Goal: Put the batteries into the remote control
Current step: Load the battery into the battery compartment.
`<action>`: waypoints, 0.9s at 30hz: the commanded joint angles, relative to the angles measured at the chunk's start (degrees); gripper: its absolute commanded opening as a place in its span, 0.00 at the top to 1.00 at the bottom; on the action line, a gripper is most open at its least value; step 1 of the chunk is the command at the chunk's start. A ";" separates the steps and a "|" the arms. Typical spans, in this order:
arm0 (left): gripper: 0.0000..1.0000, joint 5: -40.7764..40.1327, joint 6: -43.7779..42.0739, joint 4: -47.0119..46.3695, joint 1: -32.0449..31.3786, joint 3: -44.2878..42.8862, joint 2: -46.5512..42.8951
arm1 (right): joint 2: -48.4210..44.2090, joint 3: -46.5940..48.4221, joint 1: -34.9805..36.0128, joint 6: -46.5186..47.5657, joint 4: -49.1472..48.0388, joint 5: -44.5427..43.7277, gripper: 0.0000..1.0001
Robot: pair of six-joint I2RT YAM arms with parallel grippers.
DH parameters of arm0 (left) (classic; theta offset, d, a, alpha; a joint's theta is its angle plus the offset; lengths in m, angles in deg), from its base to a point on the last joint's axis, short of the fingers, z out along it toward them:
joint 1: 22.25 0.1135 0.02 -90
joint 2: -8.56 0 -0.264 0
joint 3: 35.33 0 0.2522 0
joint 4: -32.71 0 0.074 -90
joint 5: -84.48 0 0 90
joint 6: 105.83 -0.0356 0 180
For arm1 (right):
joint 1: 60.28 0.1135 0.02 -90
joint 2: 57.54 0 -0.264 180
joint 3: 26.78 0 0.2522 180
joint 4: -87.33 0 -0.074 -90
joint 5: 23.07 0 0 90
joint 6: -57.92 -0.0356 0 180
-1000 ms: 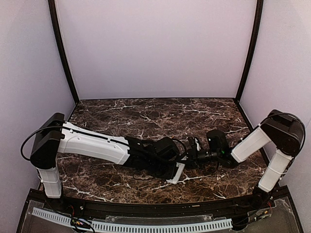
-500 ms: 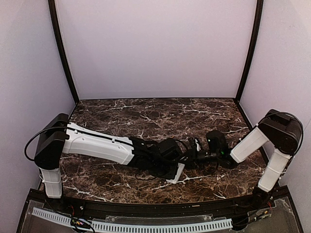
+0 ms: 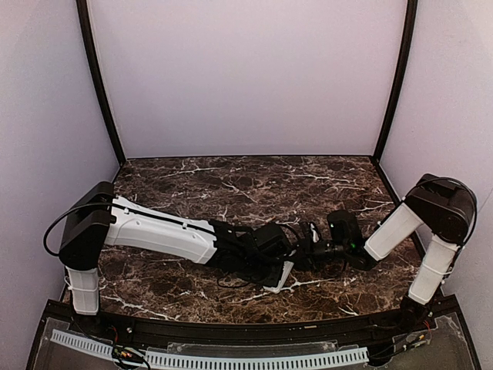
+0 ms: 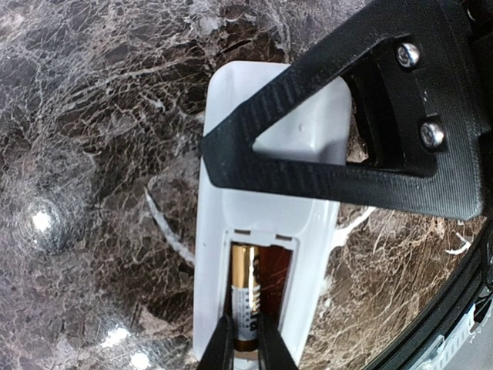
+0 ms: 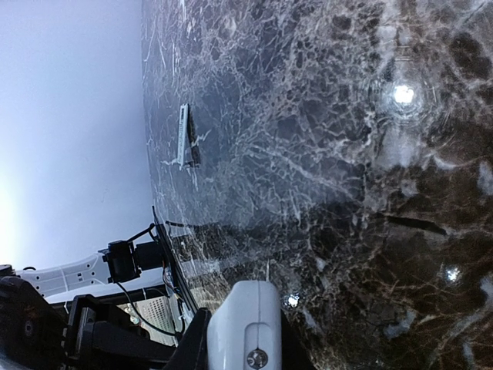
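The white remote control (image 4: 209,262) is held back up over the marble table, its dark reddish recess open. A gold and black battery (image 4: 245,293) sits in the recess's left slot. My left gripper (image 4: 245,347) is around the battery's lower end. The right gripper's black finger (image 4: 331,177) crosses the remote's far end. In the right wrist view, my right gripper (image 5: 243,339) is shut on the remote's end (image 5: 243,312). In the top view, the remote (image 3: 283,276) is between the left gripper (image 3: 277,262) and the right gripper (image 3: 305,248), near the table's front middle.
A smaller flat white plastic piece (image 5: 183,135) lies on the dark marble table (image 3: 231,181), apart from the arms. Pale walls enclose the table on three sides. A black rail (image 3: 231,333) runs along the near edge.
My left arm has barely moved. The right arm has shifted only slightly.
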 commanded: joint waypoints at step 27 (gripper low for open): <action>0.79 -3.55 -3.11 4.13 2.28 3.50 -1.55 | -2.11 -0.84 0.88 -2.16 -7.12 7.89 1.00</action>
